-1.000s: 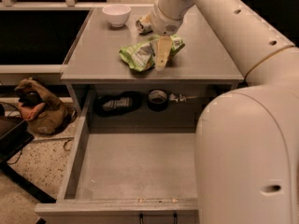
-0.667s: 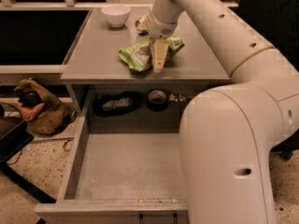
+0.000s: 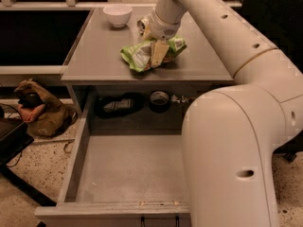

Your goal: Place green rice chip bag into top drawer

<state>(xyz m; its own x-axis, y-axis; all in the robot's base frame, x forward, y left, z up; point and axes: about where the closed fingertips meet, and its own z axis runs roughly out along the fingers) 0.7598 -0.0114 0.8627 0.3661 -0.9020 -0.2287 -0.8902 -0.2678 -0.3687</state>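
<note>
The green rice chip bag (image 3: 137, 56) lies crumpled on the grey counter top (image 3: 99, 56), near its middle. My gripper (image 3: 157, 59) reaches down from the cream arm and sits right on the bag's middle, touching it. The bag rests on the counter. The top drawer (image 3: 128, 167) is pulled out wide below the counter, with a plain grey bottom and a tape roll and a dark object in its shaded back part. Its right part is hidden behind my arm's large link.
A white bowl (image 3: 117, 14) stands at the counter's back left. A small crushed can (image 3: 143, 25) lies just behind the gripper. The drawer's dark back part under the counter holds a tape roll (image 3: 159, 100) and a dark object (image 3: 116, 105). A brown bag (image 3: 38, 110) lies on the floor at left.
My arm's large foreground link has swung left and now covers more of the drawer's right side. The gripper and the bag stay in the same place on the counter.
</note>
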